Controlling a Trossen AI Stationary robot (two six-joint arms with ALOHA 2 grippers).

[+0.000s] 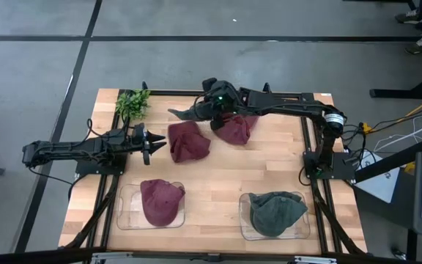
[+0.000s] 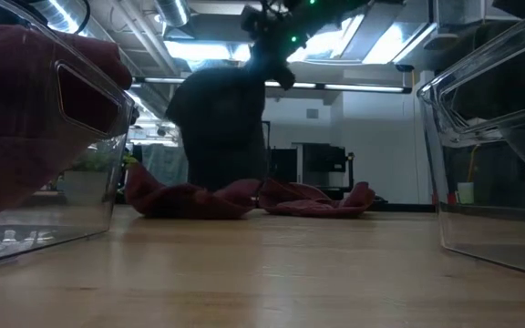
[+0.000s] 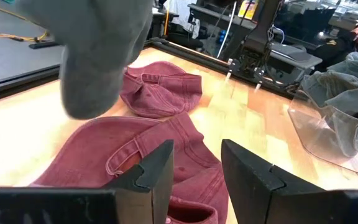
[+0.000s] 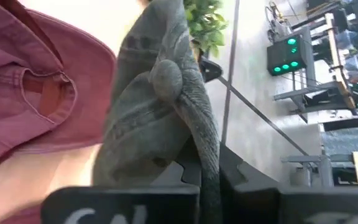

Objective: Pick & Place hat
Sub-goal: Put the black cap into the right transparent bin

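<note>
right fingers (image 4: 201, 171) clenching the grey hat (image 1: 189, 112), lifted at 12 o'clock | I'm carrying it high toward the 5 o'clock bin (image 1: 245, 227), clearing the red hats (image 1: 189, 141) | left fingers (image 3: 194, 171) released, idling at 9 | wooden counter (image 1: 218, 176); person phoning behind

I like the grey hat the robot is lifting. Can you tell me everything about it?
The grey hat is a soft cap of faded grey-green cloth, with a little button on top. It is crumpled and dangles limp in the air, clear of the table, pinched by the right gripper. It hangs at the far side of the table, above and between two red hats lying flat there. Only the gripper touches it. Another grey hat sits in a clear tray, but that is a different one.
</note>
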